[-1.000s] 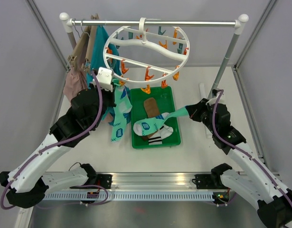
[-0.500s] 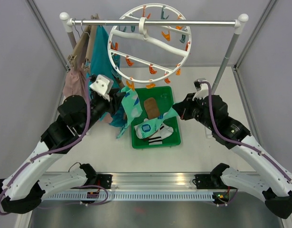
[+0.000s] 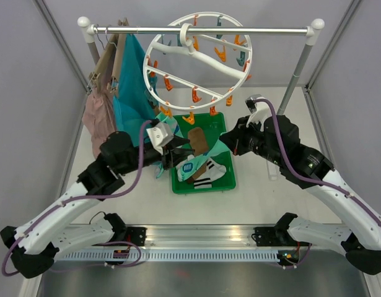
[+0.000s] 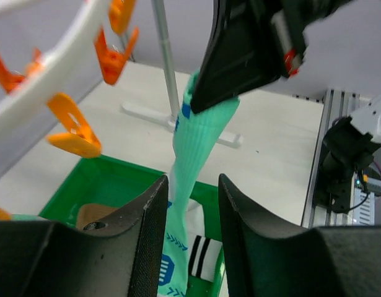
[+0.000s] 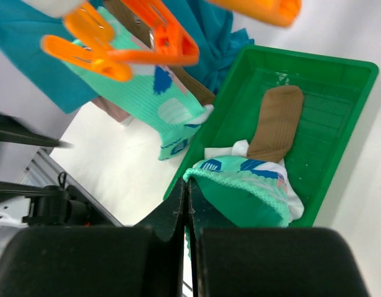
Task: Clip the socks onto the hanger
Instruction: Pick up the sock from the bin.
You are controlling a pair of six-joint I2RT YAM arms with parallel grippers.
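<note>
While right hand (image 5: 187, 185) clamps mint-teal sock (image 4: 199, 133), blue-white patterned, hanging loose, left hand (image 4: 193, 180) moves open toward it.

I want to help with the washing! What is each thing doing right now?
Right gripper: shut on the mint sock.
Left gripper: open, nearing that sock.
Brown sock: lying in the tray.
Striped sock: lying in the tray.
Hanger: hanging on the rail, tilted.

Hanger (image 3: 188, 36) was white, pegs (image 3: 193, 96) orange and teal, patterned sock (image 4: 193, 161) was mint-teal with blue and white patches, plain sock (image 5: 277, 120) was brown, striped sock (image 3: 207, 180) was white with black bands, tray (image 5: 331, 102) green, garment (image 3: 131, 90) teal.
</note>
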